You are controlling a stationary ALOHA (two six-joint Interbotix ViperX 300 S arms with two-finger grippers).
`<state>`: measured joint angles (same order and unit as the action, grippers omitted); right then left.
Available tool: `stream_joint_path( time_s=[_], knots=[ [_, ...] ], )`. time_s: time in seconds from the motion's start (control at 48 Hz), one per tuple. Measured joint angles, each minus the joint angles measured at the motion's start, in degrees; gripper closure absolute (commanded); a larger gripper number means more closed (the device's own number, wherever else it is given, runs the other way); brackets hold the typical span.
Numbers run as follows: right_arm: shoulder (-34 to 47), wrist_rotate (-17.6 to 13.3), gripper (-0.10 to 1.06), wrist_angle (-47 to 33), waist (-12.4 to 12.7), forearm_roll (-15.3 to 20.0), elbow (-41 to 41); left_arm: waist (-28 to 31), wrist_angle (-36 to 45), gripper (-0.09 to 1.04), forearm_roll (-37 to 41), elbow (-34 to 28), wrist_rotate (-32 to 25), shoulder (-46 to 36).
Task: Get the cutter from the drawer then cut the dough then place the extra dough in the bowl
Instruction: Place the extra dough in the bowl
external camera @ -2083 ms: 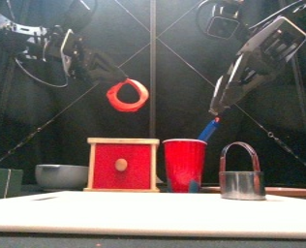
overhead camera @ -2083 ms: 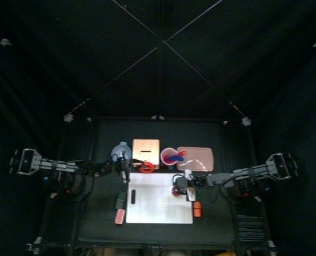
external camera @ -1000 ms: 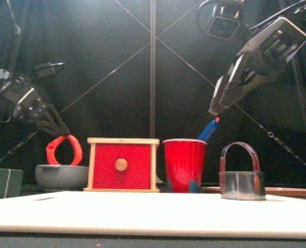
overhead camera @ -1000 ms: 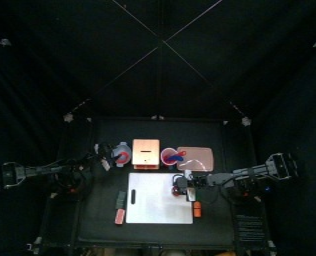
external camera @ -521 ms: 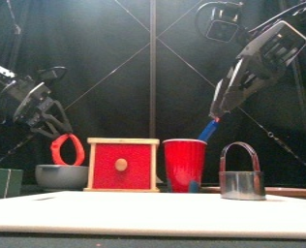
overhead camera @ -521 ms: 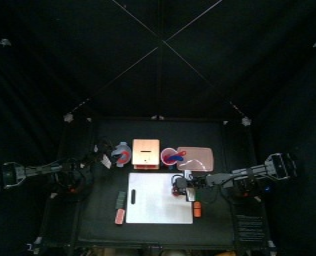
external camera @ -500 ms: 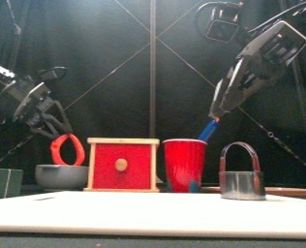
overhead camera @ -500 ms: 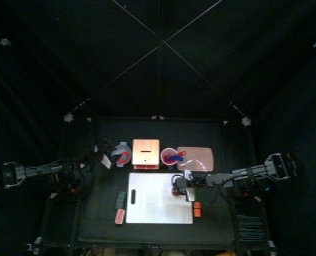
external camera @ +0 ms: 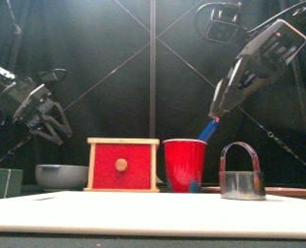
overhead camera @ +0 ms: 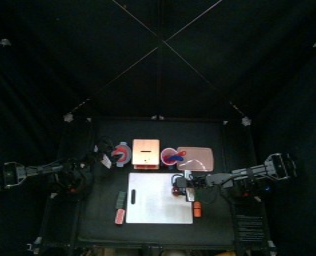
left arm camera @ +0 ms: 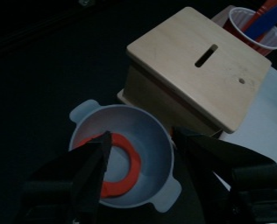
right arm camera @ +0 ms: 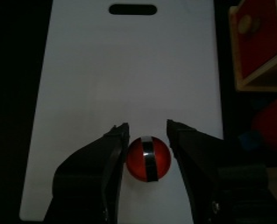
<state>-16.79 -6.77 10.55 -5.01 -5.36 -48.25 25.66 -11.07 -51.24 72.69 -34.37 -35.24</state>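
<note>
Black curtains [overhead camera: 67, 60], small black table [overhead camera: 94, 228]

red dough ring [left arm camera: 127, 162] lies flat inside blue-grey bowl [left arm camera: 155, 143]; metal cutter [external camera: 241, 184] stands upright on white cutting board [right arm camera: 106, 96], handle up.

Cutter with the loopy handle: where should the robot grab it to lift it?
By the top of the wire handle, coming straight down from above. The cutter stands upright on the white board with the handle arching over it, and its round metal wall looks wide and slippery.
</note>
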Motion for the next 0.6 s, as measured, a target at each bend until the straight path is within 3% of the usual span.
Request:
stream_joint_path(
  time_s=[0.125,0.25,0.438,0.604],
  knots=[
    [0.1,0.2,0.19,-0.4,0.0,-0.4,0.1,-0.7,0.0,0.03,2.1,-0.7,-0.4,0.0],
    [-0.2,0.7,0.19,-1.8,0.6,-1.8,1.1,-7.1,-0.4,0.03,8.5,-2.7,-0.4,-0.2],
    [-1.8,0.5,0.19,-12.1,3.2,-6.5,2.0,-18.7,-6.6,0.03,18.2,-4.4,0.0,-0.3],
    [-1.8,0.5,0.19,-22.7,6.1,-9.1,1.5,-25.5,-14.8,0.03,21.4,-4.3,0.2,-0.3]
  ],
)
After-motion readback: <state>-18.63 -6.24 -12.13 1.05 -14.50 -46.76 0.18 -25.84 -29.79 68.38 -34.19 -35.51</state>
